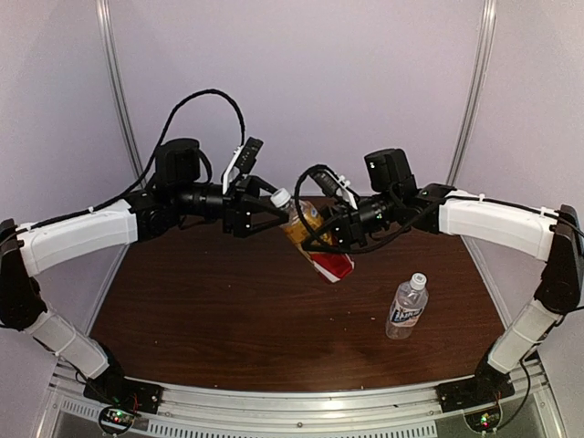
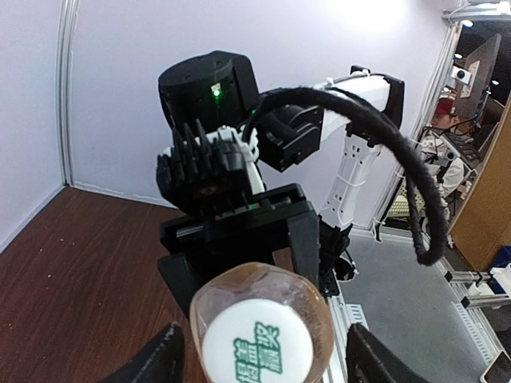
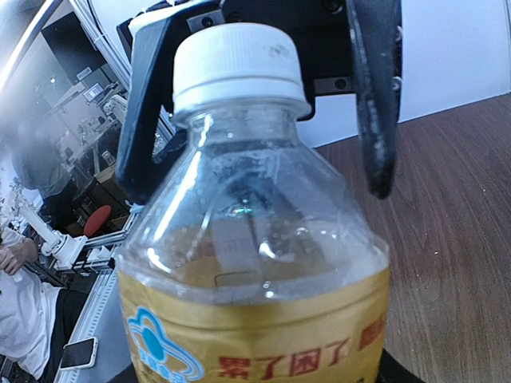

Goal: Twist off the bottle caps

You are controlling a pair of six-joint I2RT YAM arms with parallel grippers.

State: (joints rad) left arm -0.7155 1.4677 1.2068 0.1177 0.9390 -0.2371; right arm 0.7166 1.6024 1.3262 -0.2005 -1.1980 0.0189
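Bottle cap (image 3: 238, 64), small, round and of white plastic, sits screwed on its neck in midair over the 12 o'clock half of the dark brown wood-grain table (image 1: 228, 310). The left gripper (image 2: 267, 359) has its black fingers spread to either side of the cap, gripping nothing. The neck points toward 10 o'clock. The small plastic bottle of amber-brown liquid with a red label (image 3: 255, 239) slants down toward 4 o'clock, pinched around its body by the right gripper (image 1: 319, 233) alone. That single hold is the weak spot. A slack squeeze on smooth round plastic could let the bottle slide out. Once the left fingers close and twist, the bottle could also spin with the cap instead of resisting. A close that lands off-centre might shove the neck aside. At the table's 4 o'clock, well apart, the clear plastic bottle with a white-and-blue label (image 1: 406, 312) appears upright with its own white screw cap (image 1: 418, 278) on. It stands near the right arm, so a low sweep could topple it.
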